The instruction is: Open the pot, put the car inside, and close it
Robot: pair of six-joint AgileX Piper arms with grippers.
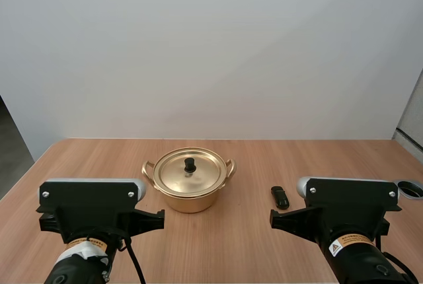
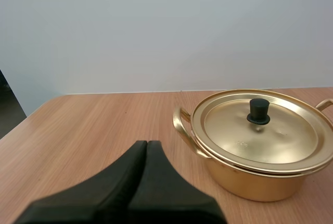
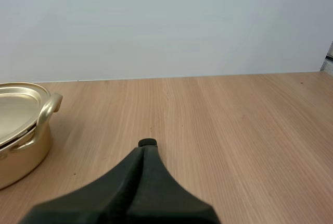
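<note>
A golden pot (image 1: 190, 195) with two side handles stands at the table's middle, its lid (image 1: 190, 171) on and a black knob (image 1: 190, 164) on top. A small black car (image 1: 280, 197) lies to the pot's right. In the left wrist view my left gripper (image 2: 147, 144) is shut on nothing, short of the pot (image 2: 250, 174) and to its left. In the right wrist view my right gripper (image 3: 146, 149) is shut on nothing, and the car (image 3: 147, 142) peeks out just past its tips. The pot (image 3: 21, 130) sits off to that gripper's left.
Both arms sit at the wooden table's (image 1: 218, 251) near edge, left base (image 1: 92, 208) and right base (image 1: 347, 208). A round grey hole (image 1: 411, 189) lies at the table's right edge. A white wall stands behind the table.
</note>
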